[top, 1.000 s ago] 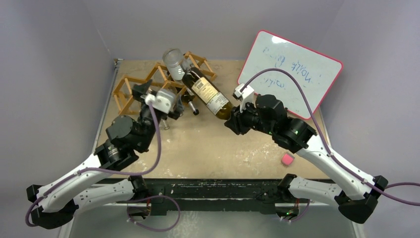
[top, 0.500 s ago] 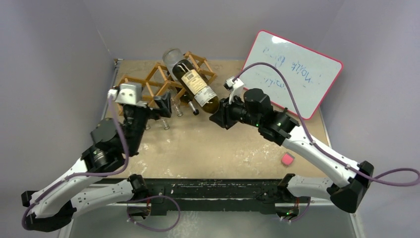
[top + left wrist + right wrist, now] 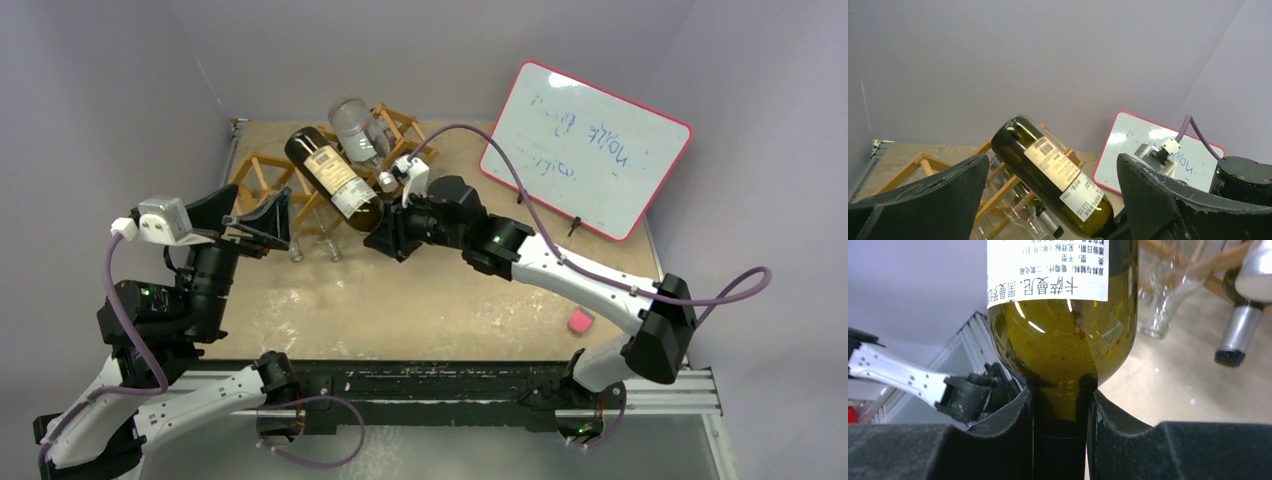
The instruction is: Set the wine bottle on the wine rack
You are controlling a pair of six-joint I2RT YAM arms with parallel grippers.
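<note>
Fingers (image 3: 998, 437) of the right gripper (image 3: 1060, 405) are pressed in on the neck of the wine bottle (image 3: 1060, 340), one on each side, just below its shoulder. In the top view this dark green bottle slants through the upper middle of the frame, base up and to the left over the wine rack (image 3: 255, 165), neck down and to the right in the gripper. Whether it touches the slats cannot be told. It carries two pale labels, one with a barcode. Up close the glass shows olive-yellow with dark specks inside; whether it holds any liquid cannot be told.

The left gripper (image 3: 1053, 162) is spread wide and holds nothing. It sits at the left of the top view, facing the bottle and rack.

There is one rack, lying along the upper left of the table (image 3: 450, 290). It holds a clear glass bottle (image 3: 350, 120) with its round base turned upward at the top middle. Two clear necks (image 3: 297, 250) poke out of its lower edge. One dark neck (image 3: 1233, 335), wrapped in silver foil, shows at the right of the right wrist view. The held bottle hides part of the rack, so the full count of racked bottles cannot be told.

One whiteboard (image 3: 585, 150) with a red rim and faint writing leans at the upper right. One small pink block (image 3: 579, 321) lies at the lower right.
</note>
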